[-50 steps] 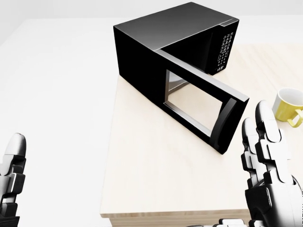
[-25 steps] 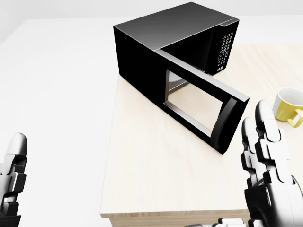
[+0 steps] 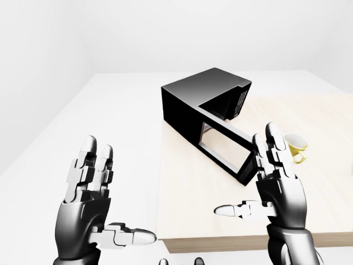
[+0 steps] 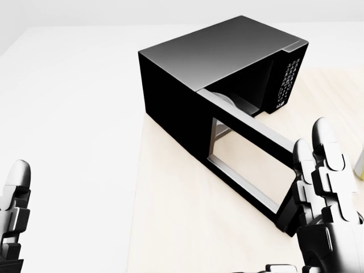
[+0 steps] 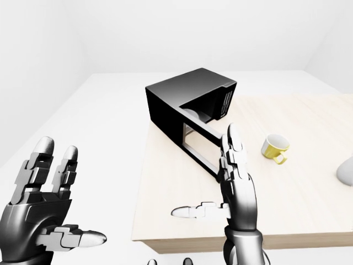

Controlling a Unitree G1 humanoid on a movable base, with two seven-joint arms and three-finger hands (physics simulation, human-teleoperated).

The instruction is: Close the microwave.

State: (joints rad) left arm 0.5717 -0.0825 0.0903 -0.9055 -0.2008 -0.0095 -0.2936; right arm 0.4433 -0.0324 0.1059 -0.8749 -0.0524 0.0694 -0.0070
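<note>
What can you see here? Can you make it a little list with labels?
microwave: black, on the table's left part in the head view
door: open, swung out toward the robot
right hand: open, raised near the door's free edge
left hand: open, holding nothing
mug: yellow, right of the microwave
table: light wood

No readable text, microwave [image 4: 227, 74] control panel [image 4: 287, 79] markings too small to read

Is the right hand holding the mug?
No. The right hand is open with fingers spread, apart from the mug on the table.
</note>
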